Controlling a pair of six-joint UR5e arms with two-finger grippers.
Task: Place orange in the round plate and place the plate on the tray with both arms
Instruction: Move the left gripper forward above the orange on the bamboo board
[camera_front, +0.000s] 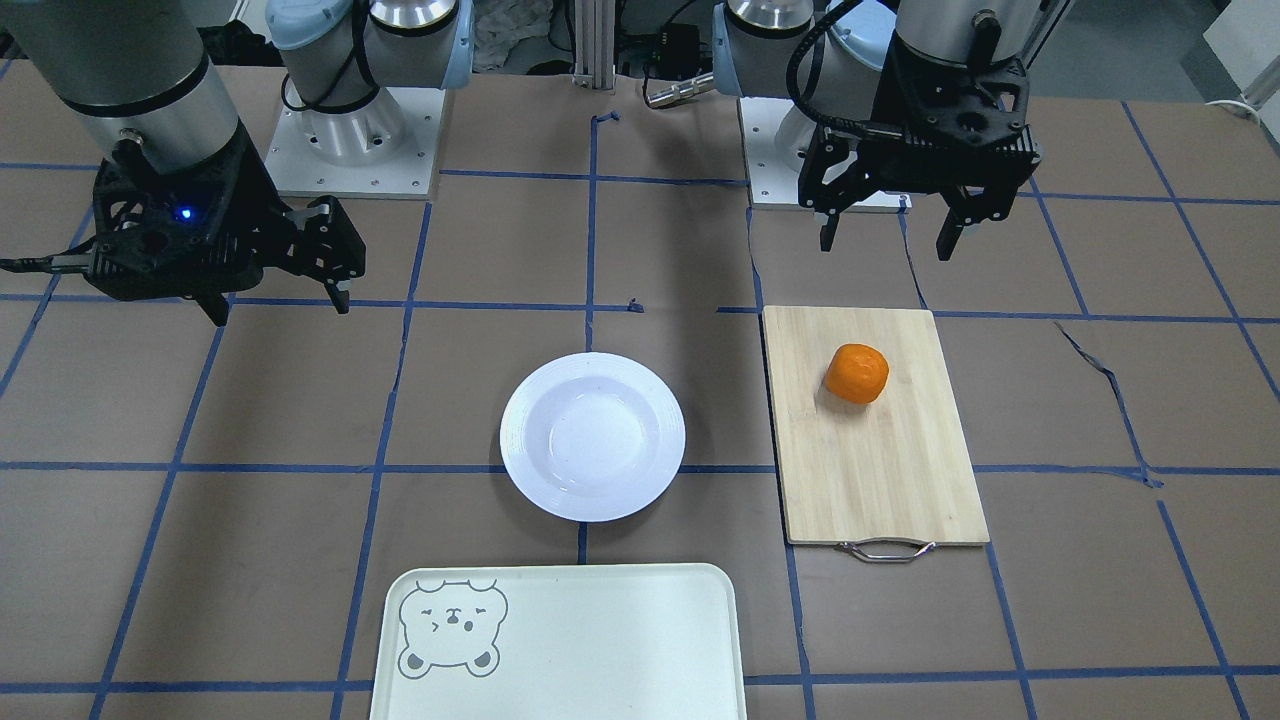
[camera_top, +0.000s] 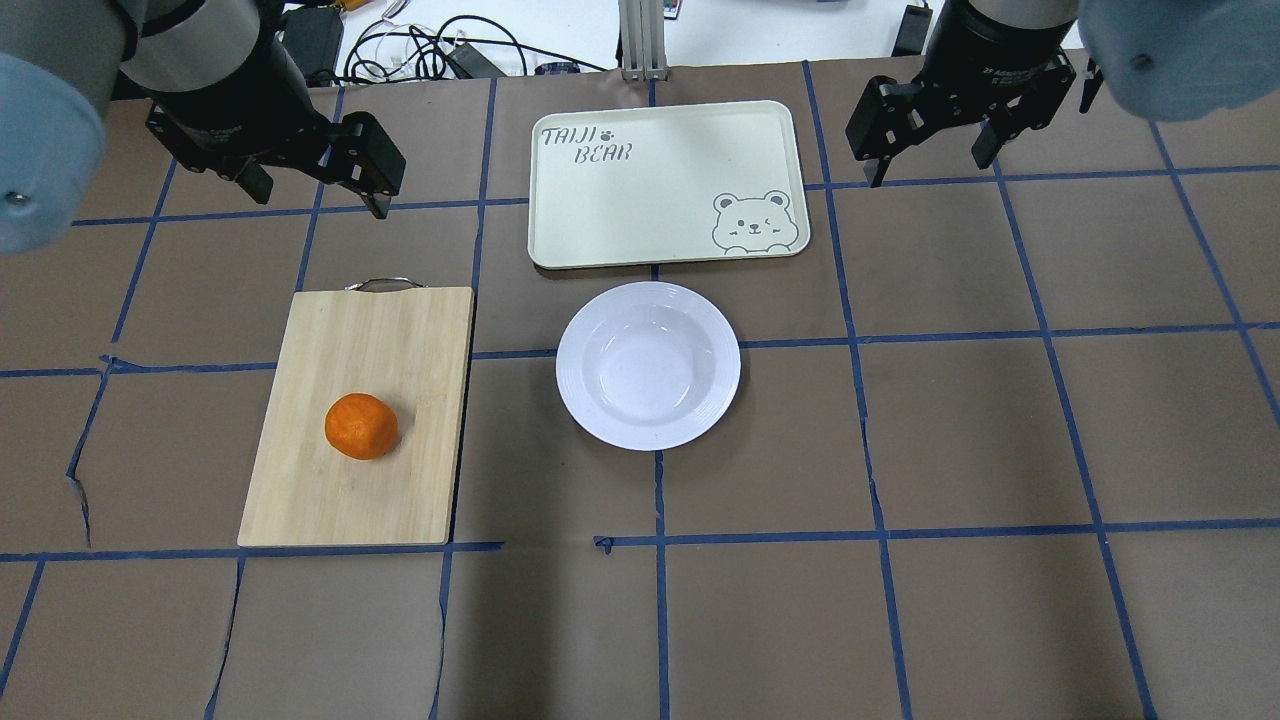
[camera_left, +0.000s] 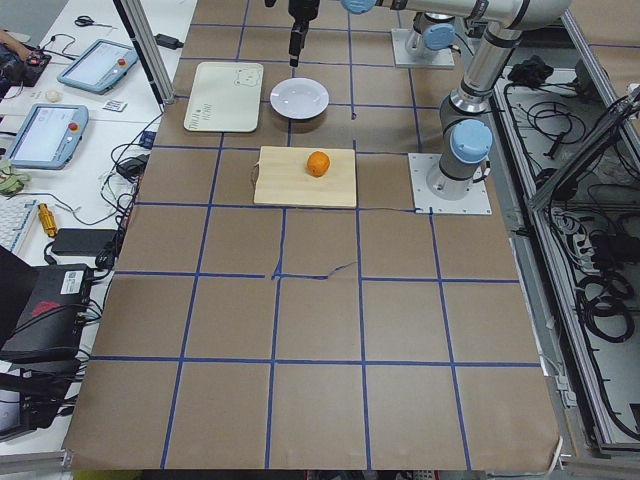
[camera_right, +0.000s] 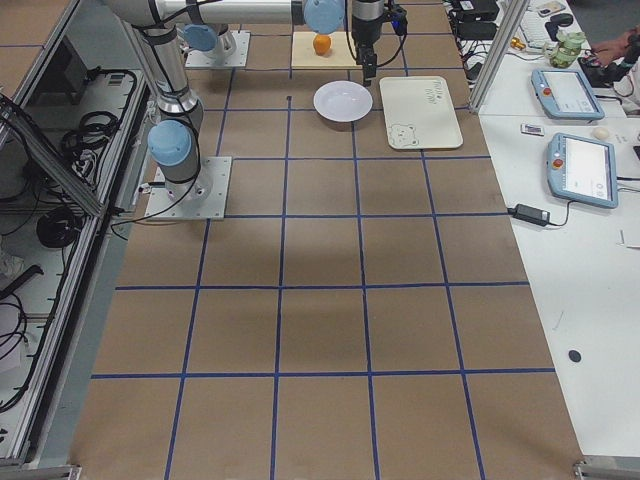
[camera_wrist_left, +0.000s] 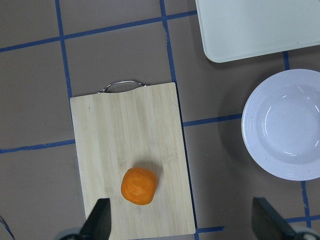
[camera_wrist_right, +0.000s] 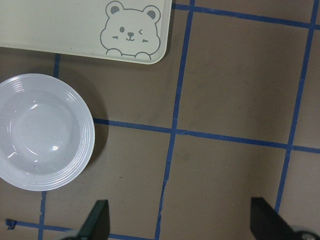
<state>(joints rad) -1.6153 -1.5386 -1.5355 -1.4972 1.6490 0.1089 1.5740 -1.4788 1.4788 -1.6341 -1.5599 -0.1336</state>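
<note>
The orange (camera_front: 857, 373) (camera_top: 361, 426) (camera_wrist_left: 139, 186) lies on a wooden cutting board (camera_top: 360, 340). An empty round white plate (camera_front: 592, 437) (camera_top: 648, 365) (camera_wrist_right: 42, 131) sits mid-table. Beyond it, away from the robot, is the pale tray (camera_front: 600, 650) (camera_top: 650, 190) with a bear face, also empty. My left gripper (camera_front: 885, 245) (camera_top: 320, 195) (camera_wrist_left: 182, 222) hangs open, high above the table near the board. My right gripper (camera_front: 282, 305) (camera_top: 930, 168) (camera_wrist_right: 180, 222) hangs open on the other side, beside the tray. Neither holds anything.
The cutting board (camera_front: 880, 460) has a metal handle (camera_front: 885, 549) on its far short edge. Brown table covering with blue tape lines surrounds the objects. Cables and tablets (camera_right: 575, 165) lie on the white bench past the table's far edge.
</note>
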